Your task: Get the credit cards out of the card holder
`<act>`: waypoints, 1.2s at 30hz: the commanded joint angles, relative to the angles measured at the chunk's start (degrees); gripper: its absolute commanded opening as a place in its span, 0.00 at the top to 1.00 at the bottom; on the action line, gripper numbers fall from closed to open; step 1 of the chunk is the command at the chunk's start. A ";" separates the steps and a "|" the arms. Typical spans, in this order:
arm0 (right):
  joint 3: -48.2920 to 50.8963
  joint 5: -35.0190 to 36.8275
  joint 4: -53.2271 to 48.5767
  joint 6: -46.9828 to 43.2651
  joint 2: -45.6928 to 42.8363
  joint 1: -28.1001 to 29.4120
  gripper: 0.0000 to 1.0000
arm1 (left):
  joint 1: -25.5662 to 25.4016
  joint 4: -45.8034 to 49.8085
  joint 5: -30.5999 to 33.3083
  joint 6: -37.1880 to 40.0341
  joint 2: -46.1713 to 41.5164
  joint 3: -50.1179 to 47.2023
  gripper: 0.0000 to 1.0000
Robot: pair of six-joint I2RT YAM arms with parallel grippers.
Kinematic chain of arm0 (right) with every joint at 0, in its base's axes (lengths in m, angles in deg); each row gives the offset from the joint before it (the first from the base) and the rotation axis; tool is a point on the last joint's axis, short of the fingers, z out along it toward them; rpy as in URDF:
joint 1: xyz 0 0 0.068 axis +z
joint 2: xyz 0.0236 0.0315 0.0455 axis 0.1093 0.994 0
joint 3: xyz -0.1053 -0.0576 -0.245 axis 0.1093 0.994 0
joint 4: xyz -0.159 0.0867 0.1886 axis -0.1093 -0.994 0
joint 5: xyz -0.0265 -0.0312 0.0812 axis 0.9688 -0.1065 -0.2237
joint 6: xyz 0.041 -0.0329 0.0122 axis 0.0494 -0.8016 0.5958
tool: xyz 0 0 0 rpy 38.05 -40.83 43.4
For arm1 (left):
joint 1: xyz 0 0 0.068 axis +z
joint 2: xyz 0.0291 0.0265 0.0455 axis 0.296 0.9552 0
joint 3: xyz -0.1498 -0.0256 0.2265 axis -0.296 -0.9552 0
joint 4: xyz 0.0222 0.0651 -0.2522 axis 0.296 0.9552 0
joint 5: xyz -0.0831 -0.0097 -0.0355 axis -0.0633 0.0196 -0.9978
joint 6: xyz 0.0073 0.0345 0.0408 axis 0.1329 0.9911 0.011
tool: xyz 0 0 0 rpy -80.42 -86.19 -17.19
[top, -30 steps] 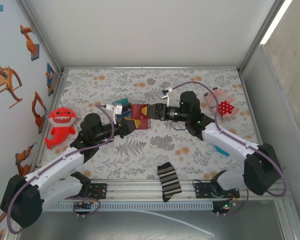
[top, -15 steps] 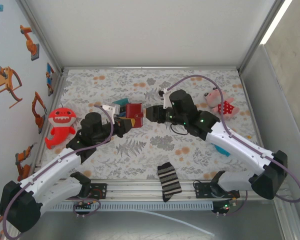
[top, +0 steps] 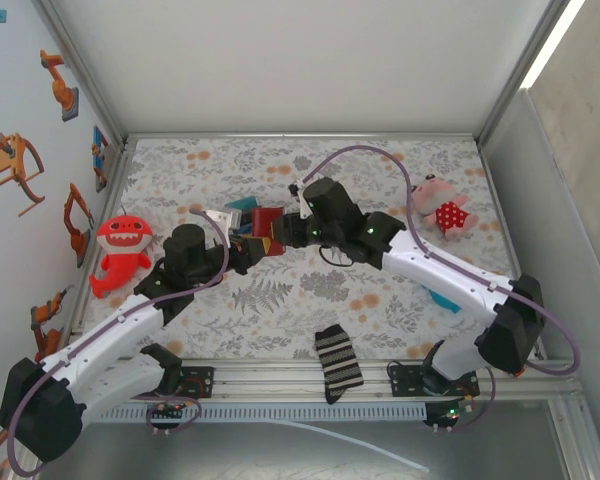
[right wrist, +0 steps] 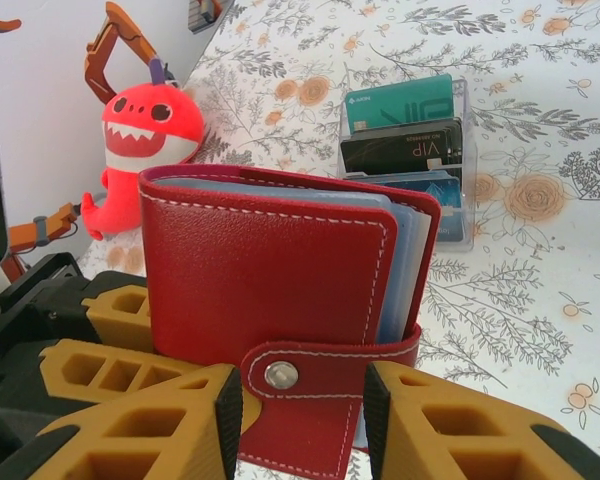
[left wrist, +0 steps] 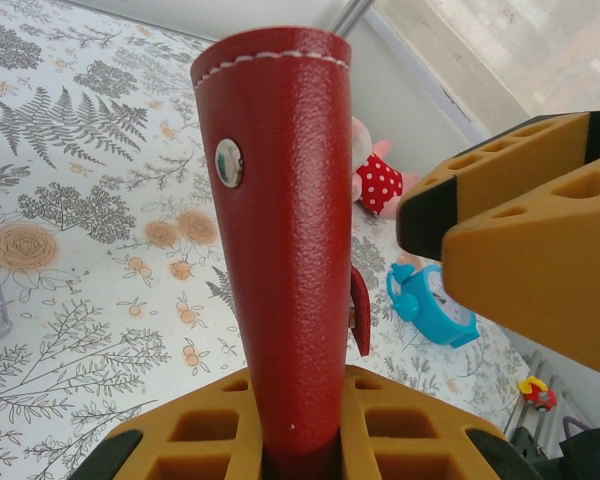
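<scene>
The card holder (right wrist: 270,270) is a dark-red folding wallet, standing upright and snapped shut above the table. My left gripper (left wrist: 300,445) is shut on its lower end, and its yellow fingers (right wrist: 125,310) show beside it. My right gripper (right wrist: 298,420) faces the cover, its jaws part open in front of the red snap tab (right wrist: 325,380). Blue-grey pockets (right wrist: 408,260) show at the wallet's open edge. The credit cards inside are hidden. From above, both grippers meet at the wallet (top: 267,217) left of the table's middle.
A clear box (right wrist: 405,150) with teal, black and blue cards stands just behind the wallet. A red shark toy (top: 120,255) lies at the left. A pink plush (top: 442,208) and a blue alarm clock (left wrist: 435,305) are at the right, and a striped sock (top: 338,362) lies near the front edge.
My right arm has swung left up to the wallet and its jaws have narrowed in front of the snap tab. The left gripper has kept its hold on the wallet.
</scene>
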 commanded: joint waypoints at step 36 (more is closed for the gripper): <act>-5.76 7.21 -7.07 -0.82 7.97 0.77 0.68 | -0.12 -5.54 -1.77 -0.74 0.24 1.85 0.95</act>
